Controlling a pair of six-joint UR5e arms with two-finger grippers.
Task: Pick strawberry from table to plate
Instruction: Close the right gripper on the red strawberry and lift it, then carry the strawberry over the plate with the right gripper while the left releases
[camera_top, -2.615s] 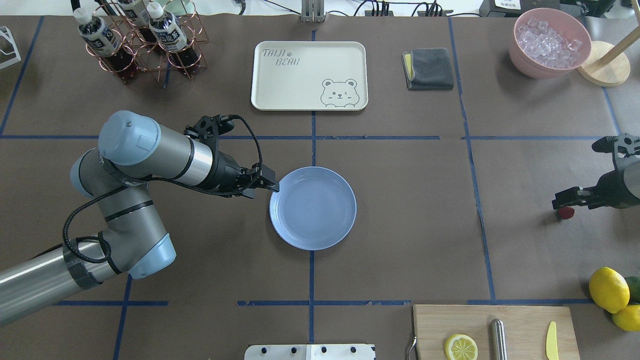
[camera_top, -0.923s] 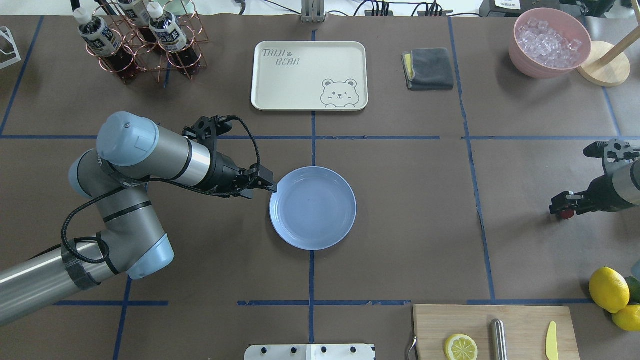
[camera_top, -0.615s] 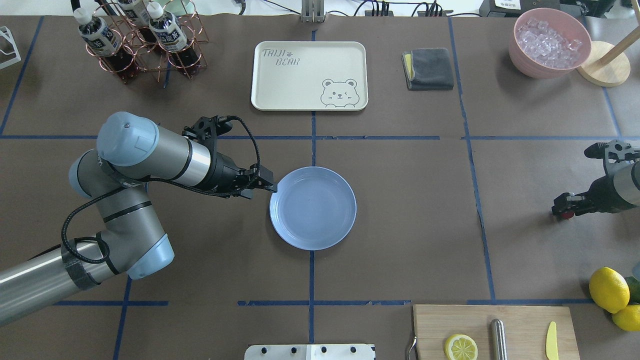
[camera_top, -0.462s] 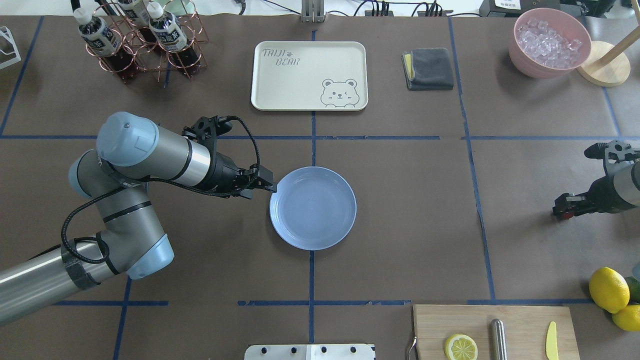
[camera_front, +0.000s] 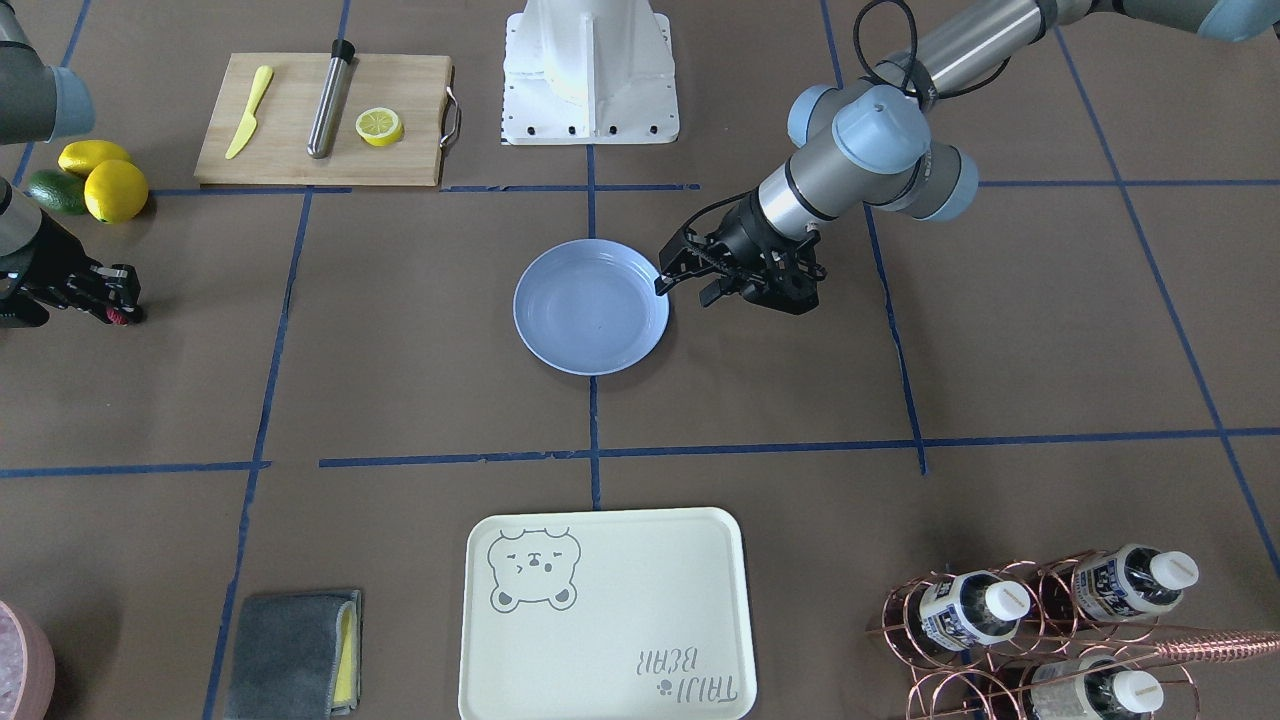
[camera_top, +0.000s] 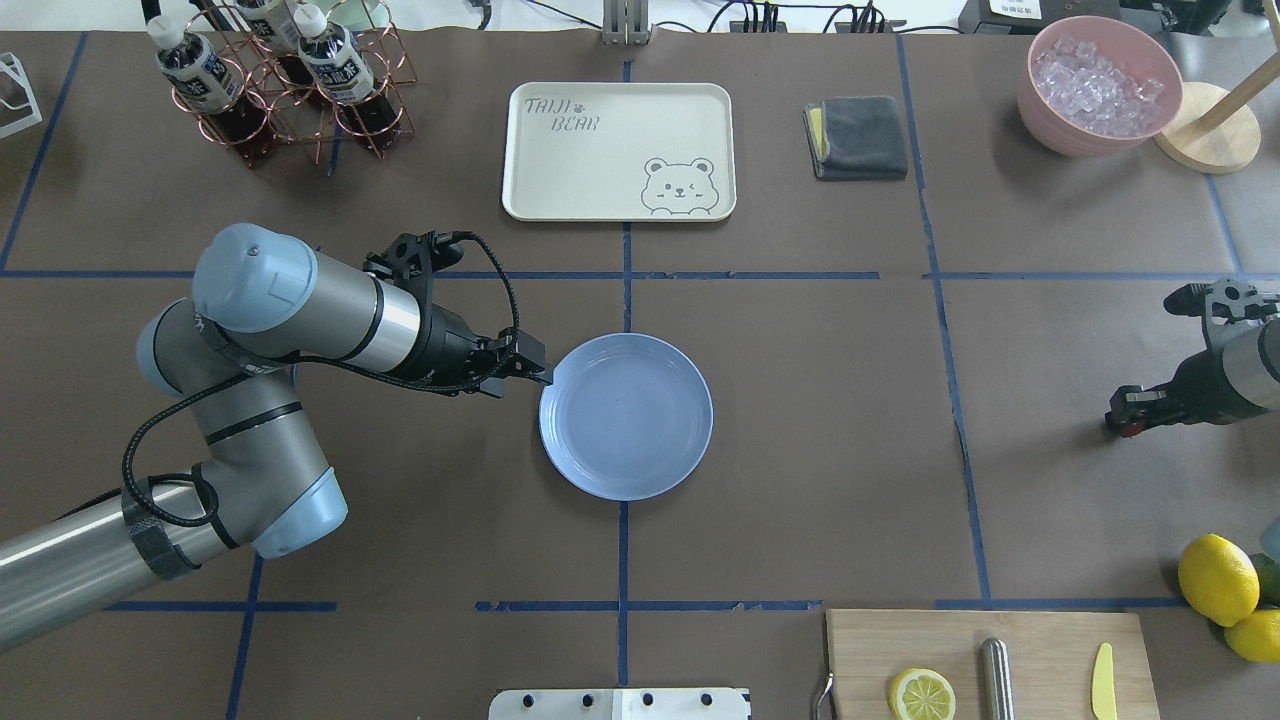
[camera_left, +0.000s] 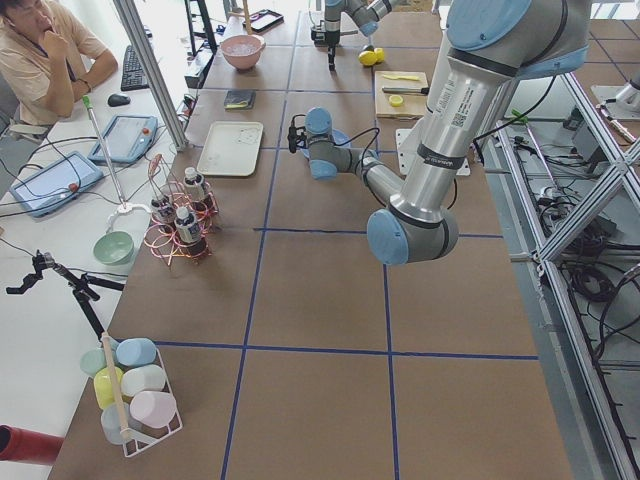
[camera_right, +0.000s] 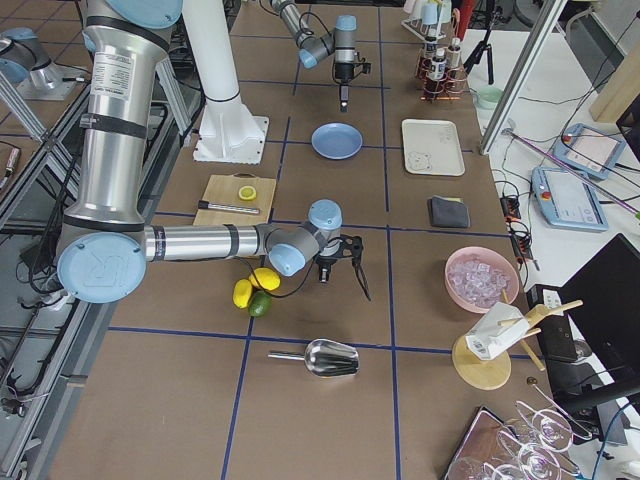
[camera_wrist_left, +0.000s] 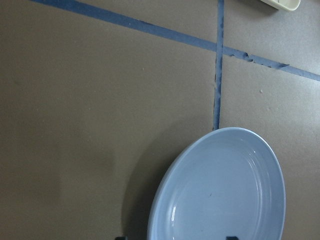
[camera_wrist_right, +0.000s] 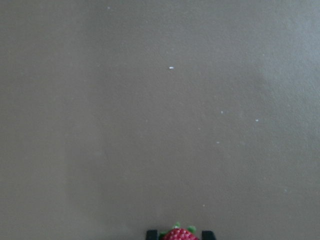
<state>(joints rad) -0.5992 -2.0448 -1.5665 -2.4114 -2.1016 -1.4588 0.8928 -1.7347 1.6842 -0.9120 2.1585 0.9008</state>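
Observation:
The strawberry (camera_wrist_right: 179, 234), red with a green cap, sits between my right gripper's two fingertips at the bottom of the right wrist view. In the overhead view it shows as a red spot (camera_top: 1129, 429) under my right gripper (camera_top: 1122, 422), low over the table (camera_top: 820, 420) at the far right. That gripper is shut on it. The light-blue plate (camera_top: 626, 416) lies bare at the table's middle. My left gripper (camera_top: 545, 374) hovers at the plate's left rim, open, its fingertips spread wide apart in the left wrist view with the plate (camera_wrist_left: 225, 190) ahead of them.
Two lemons (camera_top: 1217, 578) and a green avocado lie near my right arm. A cutting board (camera_top: 1040, 640) holds a lemon half, a knife and a metal rod. The cream bear tray (camera_top: 618, 150), a grey cloth (camera_top: 857, 137), a bottle rack (camera_top: 280, 80) and a pink ice bowl (camera_top: 1100, 85) line the far edge.
My right gripper has come down around the strawberry and closed on it. The left arm has barely moved.

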